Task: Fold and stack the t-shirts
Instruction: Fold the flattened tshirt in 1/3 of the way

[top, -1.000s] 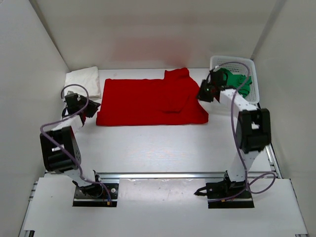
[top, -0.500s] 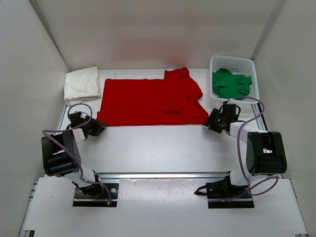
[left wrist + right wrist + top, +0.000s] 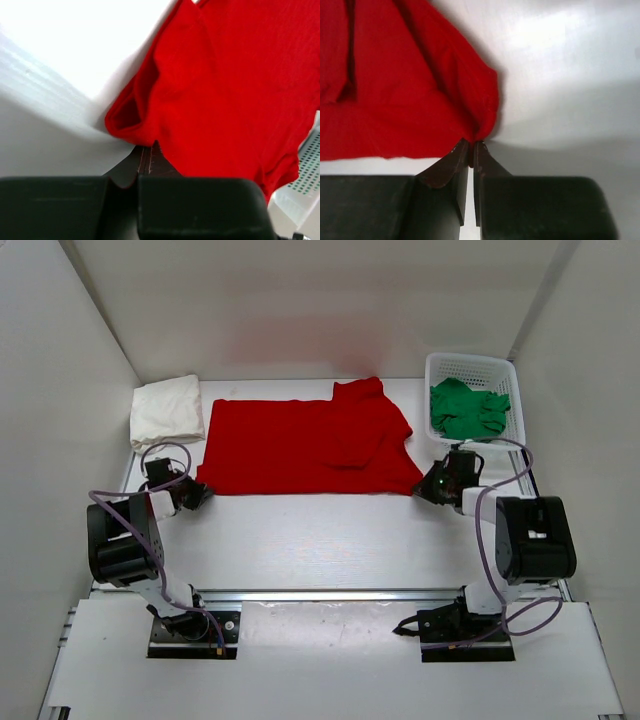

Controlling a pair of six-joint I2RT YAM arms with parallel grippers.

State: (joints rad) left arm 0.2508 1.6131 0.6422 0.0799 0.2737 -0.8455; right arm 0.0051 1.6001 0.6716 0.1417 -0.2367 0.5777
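Observation:
A bright red t-shirt (image 3: 310, 445) lies spread flat across the middle of the table. My left gripper (image 3: 195, 495) sits low at its near left corner. In the left wrist view the left gripper (image 3: 148, 148) is shut, with the hem of the red t-shirt (image 3: 225, 90) bunched and lifted at the tips. My right gripper (image 3: 425, 487) is at the near right corner. There the right gripper (image 3: 472, 145) is shut on a pinch of the red t-shirt (image 3: 395, 100). A folded white t-shirt (image 3: 167, 412) lies at the back left. A crumpled green t-shirt (image 3: 467, 408) lies in the basket.
The white mesh basket (image 3: 470, 360) stands at the back right, close behind my right arm; its corner (image 3: 305, 175) shows in the left wrist view. White walls close in the table on the left, back and right.
Both grippers have dropped from the shirt's sides to its near corners. Their jaws, open half a second ago, have now shut on the cloth.

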